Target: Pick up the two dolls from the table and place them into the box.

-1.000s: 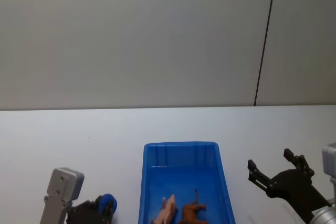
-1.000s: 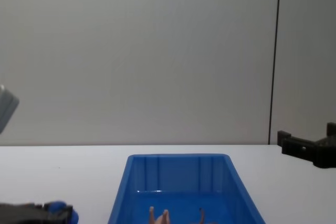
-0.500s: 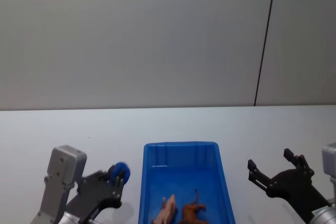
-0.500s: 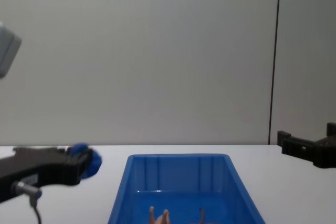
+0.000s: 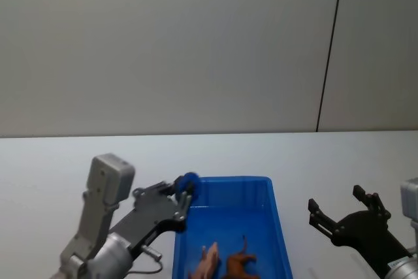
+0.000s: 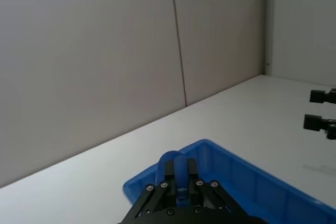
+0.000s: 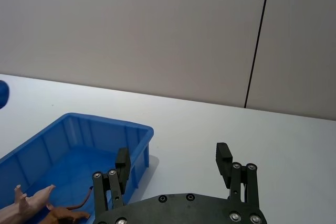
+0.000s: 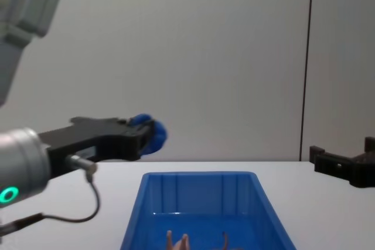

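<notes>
The blue box (image 5: 225,180) stands on the white table (image 5: 65,161) in front of me. Both dolls lie inside it at its near end: the pale pink one (image 5: 208,262) (image 7: 31,203) beside the reddish-brown one (image 5: 239,264) (image 7: 65,213). My left gripper (image 5: 186,193) (image 8: 146,134) hovers over the box's far left corner, shut on a small round blue object (image 5: 189,181) (image 6: 173,161). Right of the box, my right gripper (image 5: 336,200) (image 7: 173,156) stands open above the table with nothing in it.
A grey wall with a dark vertical seam (image 5: 330,50) rises behind the table. Bare tabletop lies on both sides of the box and beyond it.
My left arm has risen from the table's near left and swung forward and right, carrying the blue object up over the box's corner. The right arm and the dolls have not moved.
</notes>
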Robot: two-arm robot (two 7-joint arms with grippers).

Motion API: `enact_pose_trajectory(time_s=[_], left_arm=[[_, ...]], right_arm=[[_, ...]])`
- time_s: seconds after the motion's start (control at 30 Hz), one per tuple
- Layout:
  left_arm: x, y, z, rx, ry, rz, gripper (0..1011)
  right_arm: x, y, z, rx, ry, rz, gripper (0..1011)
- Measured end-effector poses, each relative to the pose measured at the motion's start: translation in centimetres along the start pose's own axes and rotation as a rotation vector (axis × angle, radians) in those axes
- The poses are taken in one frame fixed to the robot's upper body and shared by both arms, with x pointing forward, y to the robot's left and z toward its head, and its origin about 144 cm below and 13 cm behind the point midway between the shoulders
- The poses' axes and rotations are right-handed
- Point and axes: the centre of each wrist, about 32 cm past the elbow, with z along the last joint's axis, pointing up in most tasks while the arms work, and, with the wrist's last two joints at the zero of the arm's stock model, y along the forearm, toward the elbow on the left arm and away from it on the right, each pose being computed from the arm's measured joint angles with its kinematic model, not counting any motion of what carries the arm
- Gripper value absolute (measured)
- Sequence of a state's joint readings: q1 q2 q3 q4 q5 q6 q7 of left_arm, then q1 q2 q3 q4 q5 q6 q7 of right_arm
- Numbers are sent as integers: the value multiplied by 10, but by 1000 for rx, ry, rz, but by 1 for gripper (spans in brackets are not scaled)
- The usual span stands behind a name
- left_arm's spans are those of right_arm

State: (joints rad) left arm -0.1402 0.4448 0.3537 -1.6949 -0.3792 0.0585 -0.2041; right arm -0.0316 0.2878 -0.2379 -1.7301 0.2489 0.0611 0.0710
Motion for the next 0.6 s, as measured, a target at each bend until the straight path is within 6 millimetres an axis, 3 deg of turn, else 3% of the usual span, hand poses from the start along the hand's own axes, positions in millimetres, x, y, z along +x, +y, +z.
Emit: enact_pose_trajectory(time_s=[0.3, 0.33, 0.4, 0.53, 0.6], left_arm=[[-1, -27, 3, -25, -15, -86, 339], [-1, -30, 3, -27, -18, -95, 410], [-1, -31, 3, -28, -19, -100, 426], [-1, -40, 5, -33, -25, -125, 612], [-2, -42, 5, -34, -27, -132, 653]], right_arm=[[0, 0, 0, 0, 0, 0, 1001], [0, 0, 0, 0, 0, 0, 1001], [0, 0, 0, 0, 0, 0, 1001], [0, 0, 0, 0, 0, 0, 1001], [0, 0, 0, 0, 0, 0, 1001]])
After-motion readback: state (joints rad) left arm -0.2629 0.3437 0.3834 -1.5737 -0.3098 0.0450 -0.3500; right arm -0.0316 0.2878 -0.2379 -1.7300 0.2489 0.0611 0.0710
